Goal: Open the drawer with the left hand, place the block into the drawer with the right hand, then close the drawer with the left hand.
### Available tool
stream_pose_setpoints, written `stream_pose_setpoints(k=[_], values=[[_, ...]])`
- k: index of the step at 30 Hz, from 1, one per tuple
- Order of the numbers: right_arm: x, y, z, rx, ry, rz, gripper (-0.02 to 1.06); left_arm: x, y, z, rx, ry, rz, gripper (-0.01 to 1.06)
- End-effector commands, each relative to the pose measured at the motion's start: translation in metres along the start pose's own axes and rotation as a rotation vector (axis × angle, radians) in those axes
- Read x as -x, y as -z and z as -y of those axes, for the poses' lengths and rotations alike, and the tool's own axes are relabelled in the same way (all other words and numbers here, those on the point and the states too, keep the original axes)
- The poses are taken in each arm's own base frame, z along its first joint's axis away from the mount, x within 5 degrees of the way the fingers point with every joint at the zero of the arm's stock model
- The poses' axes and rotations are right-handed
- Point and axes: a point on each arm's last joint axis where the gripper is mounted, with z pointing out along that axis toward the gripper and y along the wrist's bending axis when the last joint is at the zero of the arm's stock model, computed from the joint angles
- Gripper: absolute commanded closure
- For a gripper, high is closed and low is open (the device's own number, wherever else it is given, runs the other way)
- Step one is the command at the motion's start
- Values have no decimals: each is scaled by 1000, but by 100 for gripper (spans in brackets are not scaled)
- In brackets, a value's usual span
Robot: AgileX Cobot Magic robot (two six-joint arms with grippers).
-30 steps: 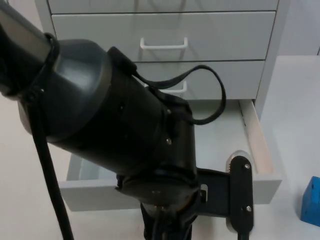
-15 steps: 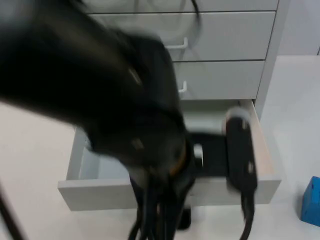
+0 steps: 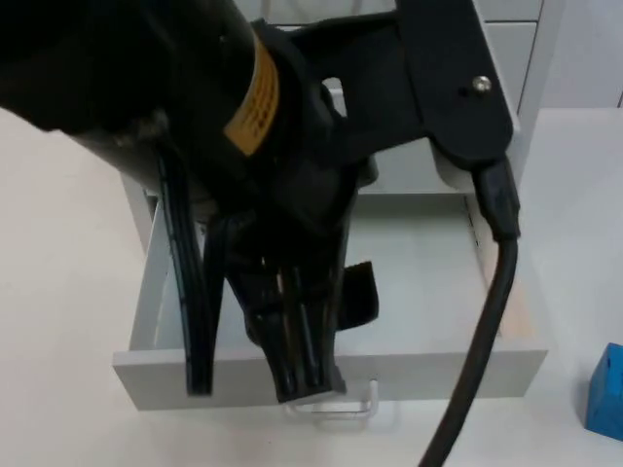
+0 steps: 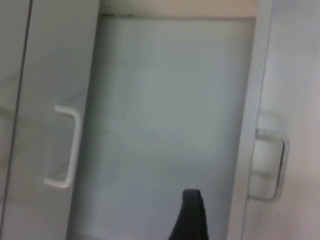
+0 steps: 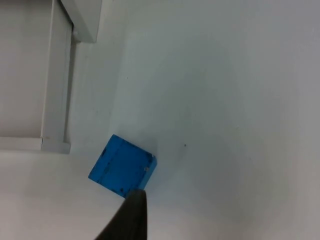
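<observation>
Left tool [image 3: 302, 375] hung over the pulled-out drawer [image 3: 428, 282], above its front panel near the handle [image 3: 336, 407]; finger spacing could not be determined. Blue block [image 5: 122, 167] sat on the white counter [image 5: 225, 100], beside the drawer's front corner.

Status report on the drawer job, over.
Left gripper above open drawer, off its handle. Right gripper high above table, away from blue block, block on table. Drawer interior bare.
</observation>
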Motion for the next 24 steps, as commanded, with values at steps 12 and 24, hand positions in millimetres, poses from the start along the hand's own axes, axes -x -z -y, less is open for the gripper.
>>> stream_pose_setpoints(k=[12, 24], values=[[-1, 1, 0, 1, 6, -15, -1, -55, 3, -62, 21, 525, -96, 38], [-1, 1, 0, 2, 4, -15, -1, -147, 25, -118, 63, 1185, -138, 38]])
